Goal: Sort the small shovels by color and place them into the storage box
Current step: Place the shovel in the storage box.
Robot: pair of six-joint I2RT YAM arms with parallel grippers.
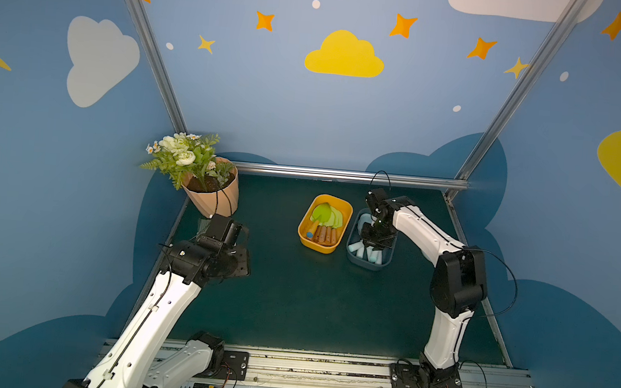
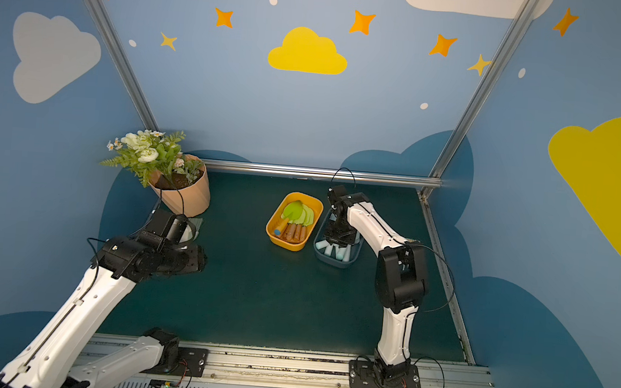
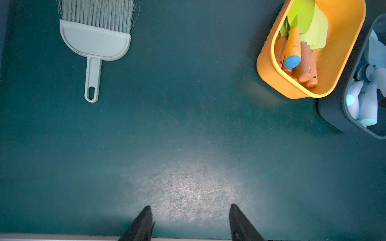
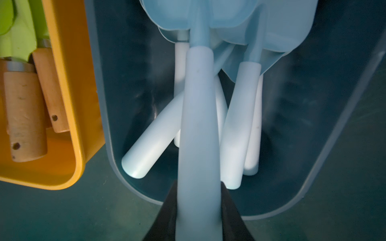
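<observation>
Held shovel: a light blue shovel is grasped at its pale handle, and its blade lies over the other blades inside the blue box.
Right gripper: the right gripper is clenched on this handle, with one finger on each side.
Blue box: it holds the other blue shovels, their handles crossing towards the near end of the box.
Yellow box: the yellow box stands just beside the blue one, on its left. Both are near the far edge of the desk, right of the middle.
Green shovels: the green shovels lie in the yellow box. Their blades are at its far end. One handle is orange with a blue tip, the others are brown.
Left gripper: the left gripper is released, fingers spread apart over bare desk, holding nothing.
Brush: a grey-green brush lies flat, well apart from the yellow box.
Flower pot: the flower pot stands at the far left corner.
</observation>
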